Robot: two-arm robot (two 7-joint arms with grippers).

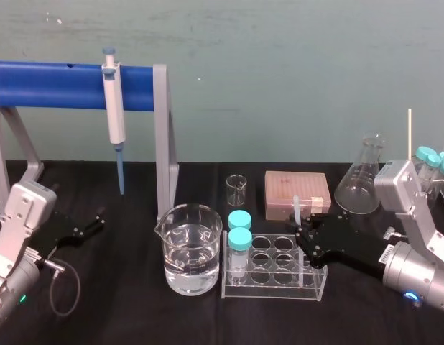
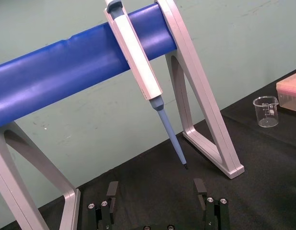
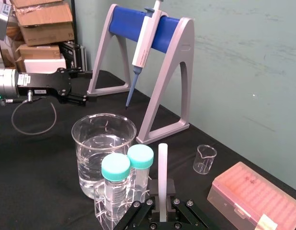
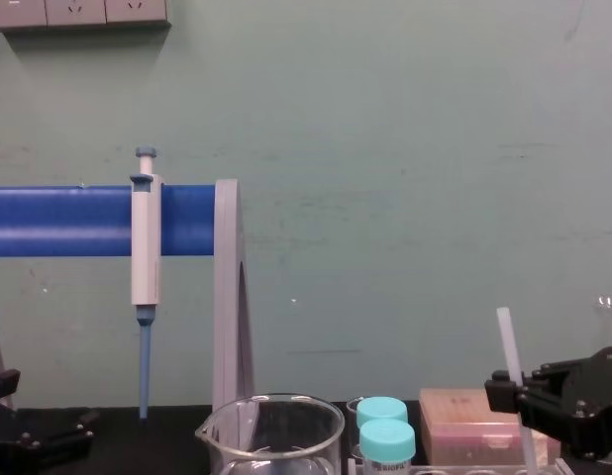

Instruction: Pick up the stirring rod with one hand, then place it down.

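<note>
The stirring rod (image 1: 296, 208) is a thin white translucent stick standing nearly upright over the right end of the clear tube rack (image 1: 274, 288). My right gripper (image 1: 301, 231) reaches in from the right and is shut on the rod partway up. In the right wrist view the rod (image 3: 162, 165) rises from between the black fingers (image 3: 150, 205). The chest view has the rod (image 4: 506, 341) sticking up above the right gripper (image 4: 500, 392) and running on below it. My left gripper (image 1: 93, 220) rests low at the left by the stand, and its fingers (image 2: 112, 194) stand open and empty.
A beaker of water (image 1: 192, 246) stands left of the rack, which holds two teal-capped tubes (image 1: 240, 241). Behind are a small beaker (image 1: 236, 190), a pink tip box (image 1: 297, 194) and a conical flask (image 1: 362, 176). A white-and-blue pipette (image 1: 115, 115) hangs on the blue stand (image 1: 57, 85).
</note>
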